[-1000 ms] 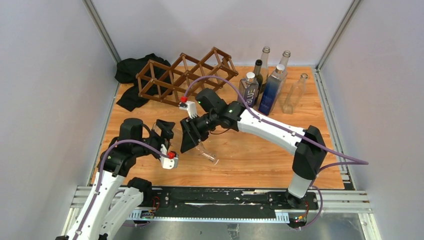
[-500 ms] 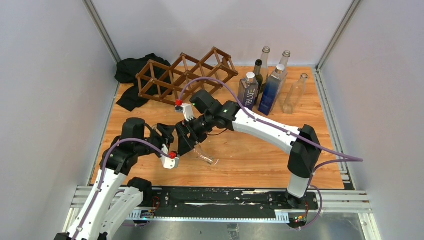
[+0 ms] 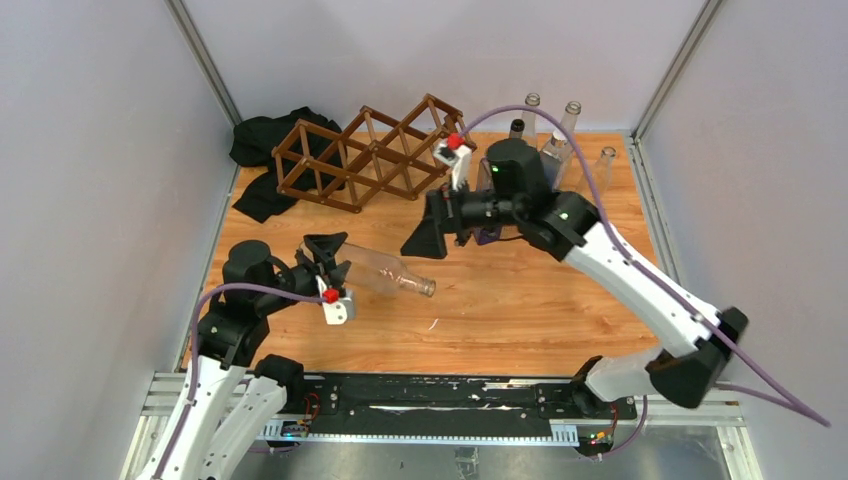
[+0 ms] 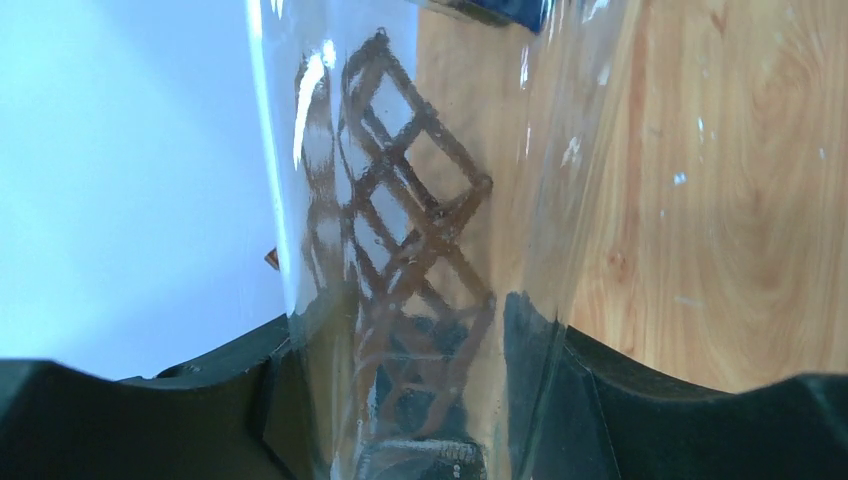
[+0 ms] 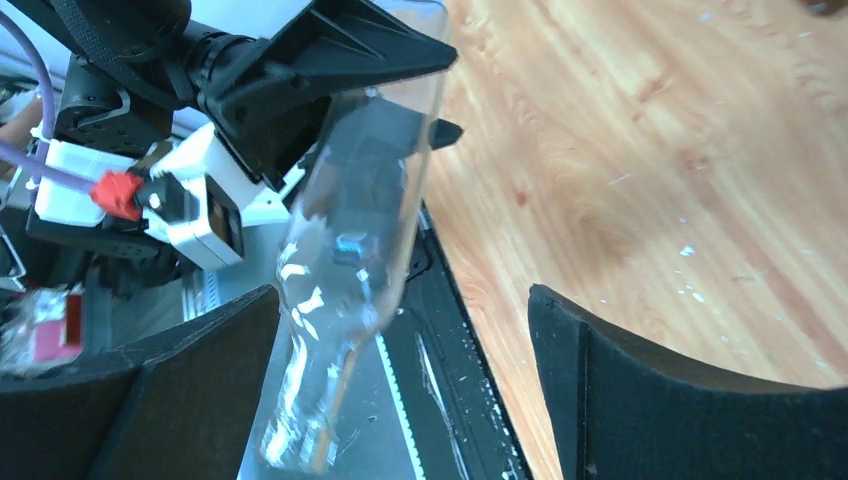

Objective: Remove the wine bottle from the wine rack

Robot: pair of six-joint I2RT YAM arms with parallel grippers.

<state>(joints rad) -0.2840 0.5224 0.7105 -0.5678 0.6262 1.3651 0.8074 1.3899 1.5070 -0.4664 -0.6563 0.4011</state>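
The wine bottle, of clear glass, lies nearly level above the table. Its base end is clamped in the left gripper and its neck projects to that gripper's right. In the left wrist view the glass body fills the gap between the two pads, with brown lattice showing through it. The right gripper has its jaws spread with nothing between them, and is apart from the bottle, beyond and to the right of its neck. The wine rack sits farther back than both grippers, well apart from the bottle, with a black cloth at its left end. One second earlier the right gripper held the bottle, neck tilted down toward the table, with the left jaws spread beside it. Since then the left has closed and the right has let go and drawn back toward the standing bottles.
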